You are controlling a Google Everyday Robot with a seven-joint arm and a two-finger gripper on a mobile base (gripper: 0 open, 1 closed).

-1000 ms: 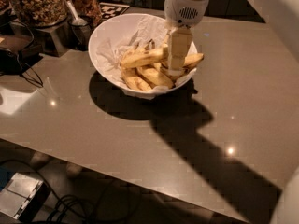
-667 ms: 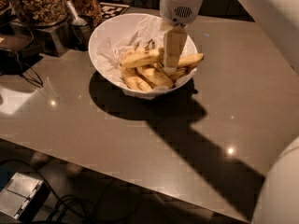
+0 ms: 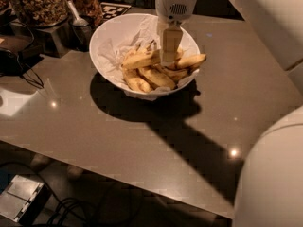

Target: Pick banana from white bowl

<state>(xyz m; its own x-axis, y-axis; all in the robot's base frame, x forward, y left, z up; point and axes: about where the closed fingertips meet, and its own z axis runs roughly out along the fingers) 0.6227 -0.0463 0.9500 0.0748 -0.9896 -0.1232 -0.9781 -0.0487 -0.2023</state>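
The white bowl (image 3: 110, 37) stands on the table at the back, lined with crumpled white paper and holding several yellow bananas. The longest banana (image 3: 141, 60) lies across the top of the pile, its dark stem end pointing up and back. My gripper (image 3: 169, 55) hangs straight down from the white wrist above the bowl's middle. Its tip is just above the right end of that banana. Another banana (image 3: 191, 60) sticks out toward the bowl's right rim.
Glass jars of nuts (image 3: 37, 3) and a metal cup with a scoop (image 3: 80, 26) stand left of the bowl. Black cables (image 3: 19, 67) lie at the table's left edge. My white arm fills the right side (image 3: 270, 174). The bowl casts a dark shadow (image 3: 142, 103).
The gripper has shifted a little to the left over the bowl, from the right side of the pile toward its middle. The bananas look much the same.
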